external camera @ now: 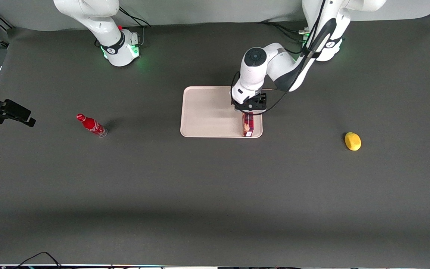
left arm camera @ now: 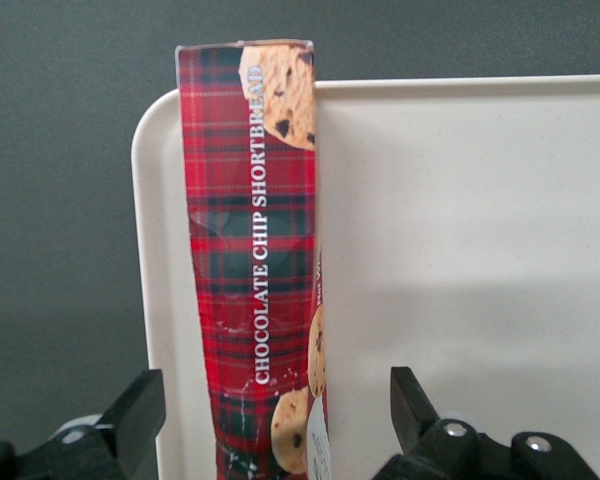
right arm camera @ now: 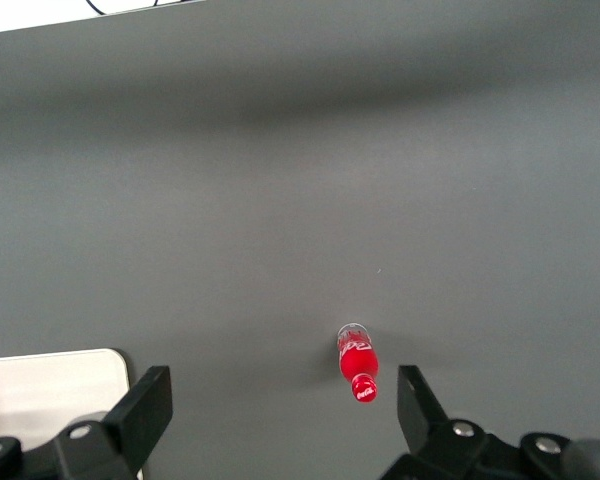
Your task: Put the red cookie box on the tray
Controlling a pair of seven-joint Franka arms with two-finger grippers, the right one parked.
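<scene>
Along the tray's (external camera: 207,112) edge nearest the working arm, the red cookie box (left arm camera: 255,280) lay inside the rim, the gripper (external camera: 250,110) above it with fingers (left arm camera: 130,415) spread apart, apparently having let it go.

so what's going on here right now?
The left arm is placing the cookie box on the tray. The box stands on a narrow side along the tray's edge toward the working arm's end. The pincer sits right above it, open, its fingers apart on either side of the box and not touching it. A bottle and a yellow fruit lie on the table, off the tray.
</scene>
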